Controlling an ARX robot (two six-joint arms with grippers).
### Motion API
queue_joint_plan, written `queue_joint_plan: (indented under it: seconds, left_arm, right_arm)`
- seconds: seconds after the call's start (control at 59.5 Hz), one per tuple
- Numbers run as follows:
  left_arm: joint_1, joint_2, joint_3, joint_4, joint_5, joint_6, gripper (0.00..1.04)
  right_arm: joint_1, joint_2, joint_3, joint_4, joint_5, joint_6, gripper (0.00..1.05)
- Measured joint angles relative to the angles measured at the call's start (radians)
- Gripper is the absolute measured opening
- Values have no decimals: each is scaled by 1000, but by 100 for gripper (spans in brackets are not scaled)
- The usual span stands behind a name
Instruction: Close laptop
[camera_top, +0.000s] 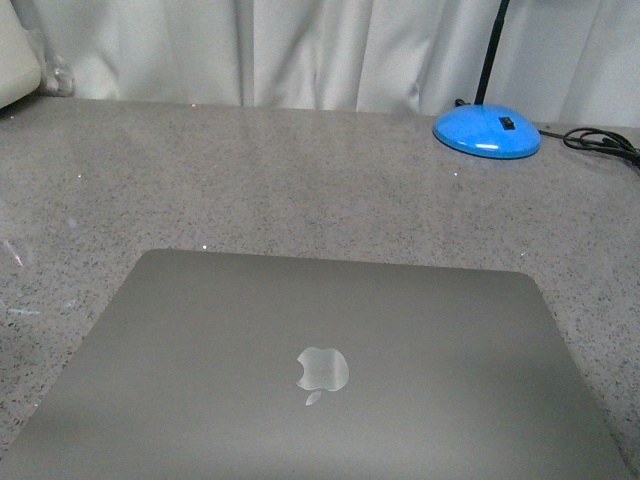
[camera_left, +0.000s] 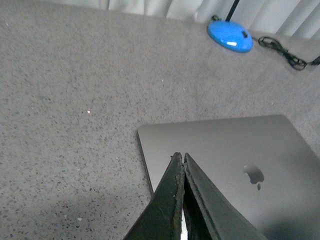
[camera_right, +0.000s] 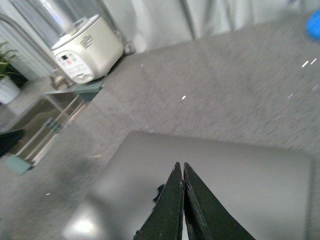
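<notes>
In the front view, the laptop (camera_top: 420, 340) lies flat on the speckled table (camera_top: 250, 170), lid down and apple logo (camera_top: 323, 374) up, with no readable writing. In the left wrist view, the left gripper (camera_left: 182, 158) hangs above a lid corner, jaws pressed together on nothing. In the blurred right wrist view, the right gripper (camera_right: 180, 166) is likewise pinched empty, and the cooker (camera_right: 87, 47) panel print seems illegible. Closing looks done, so lift clear without scraping the lid.

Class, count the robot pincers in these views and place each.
2. The left pincer, shut, is over a corner of the laptop; the right pincer, shut, is over its lid. Neither shows in the front view.
</notes>
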Motion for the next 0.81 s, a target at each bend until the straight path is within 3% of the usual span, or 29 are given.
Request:
queue_joint_plan:
  seconds: [0.202,0.353,0.487,0.571,0.655,0.722,0.806]
  left_arm:
    - [185,-191,-48,-123,161,-69,4]
    - [204,-215,-55,-128,175,-85,4]
    - [205,-216,-56,-127,168,-90,4]
    - [127,-277,-135,46,-84,-27,4]
    - [3,-341,-200,123,-349,16,4]
    - [-74,-372,-220,130,-452,34,4]
    - [-101,-394,-248,130,-479,46,4]
  right_arm:
    - [-19,-266,-34,-102,150,-205,1]
    - [-98,-511,-140,-201,196,-285,1]
    - [-243,-648,-238,-184,115,-322,1]
    - [-354,-686,-249,-277,169,-356,1]
    - [-395,-690,-251,-299,195,-365,1]
    - [-396,-690,-251,-302,184,-371,1]
    - [-396,-692,-251,-301,180,-378,1]
